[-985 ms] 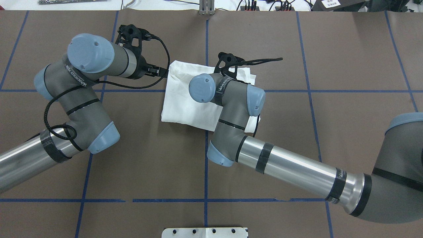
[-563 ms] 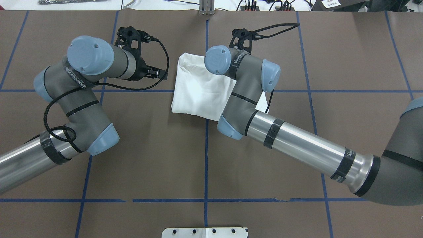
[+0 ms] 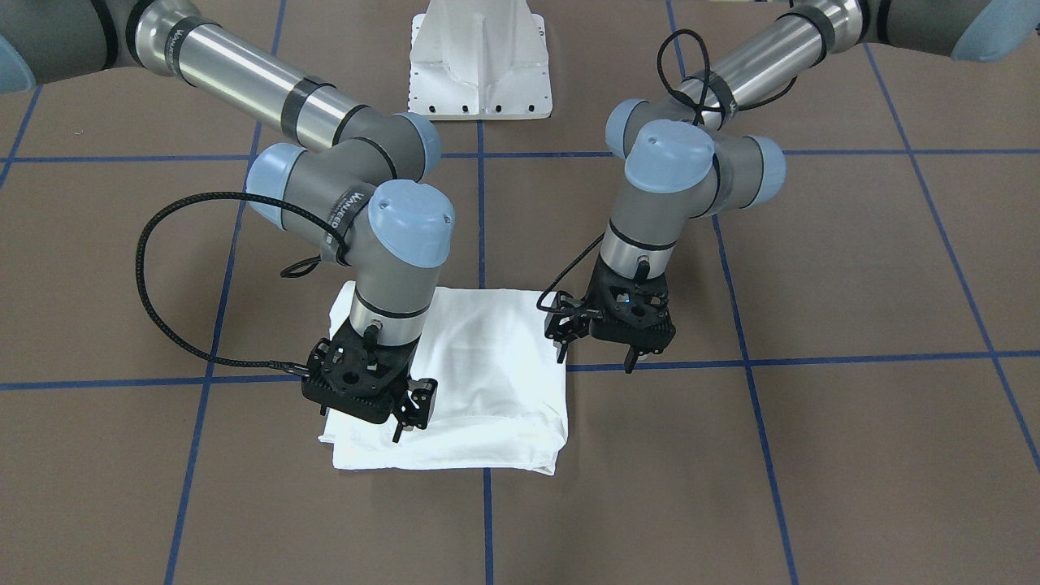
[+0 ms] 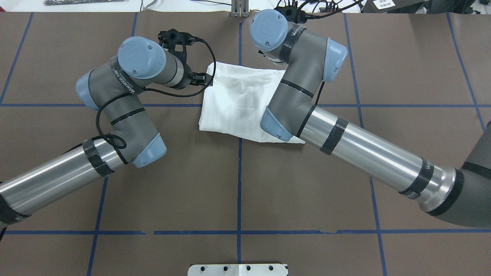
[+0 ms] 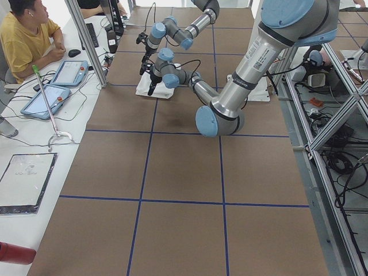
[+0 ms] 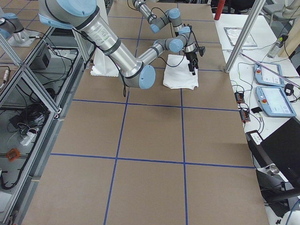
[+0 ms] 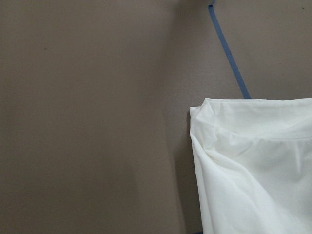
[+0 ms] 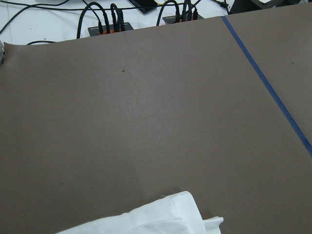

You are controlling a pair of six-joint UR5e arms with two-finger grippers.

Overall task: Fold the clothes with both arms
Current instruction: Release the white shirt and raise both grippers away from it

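Note:
The clothes are one white shirt (image 3: 496,382), folded into a flat rectangle on the brown table; it also shows in the overhead view (image 4: 238,99). No print or collar shows. My right gripper (image 3: 410,416) hangs just above the corner of the shirt farthest from the robot and looks open and empty. In the overhead view its own wrist hides it. My left gripper (image 3: 595,357) is open beside the shirt's opposite edge, one finger (image 3: 560,349) right at the hem, holding nothing. From overhead it (image 4: 203,79) sits at the shirt's far left corner. Both wrist views show only shirt corners (image 7: 253,170) (image 8: 156,219).
The white pedestal base (image 3: 479,65) stands at the robot's side of the table. Power strips and cables (image 4: 307,5) line the far edge. A seated person (image 5: 29,40) and tablets (image 5: 63,72) are at a side desk. Blue tape lines (image 4: 239,184) grid the table.
The shirt slid a little to the right and now lies flat. My right arm swung toward the table's far edge. My left arm moved right, up to the shirt's edge.

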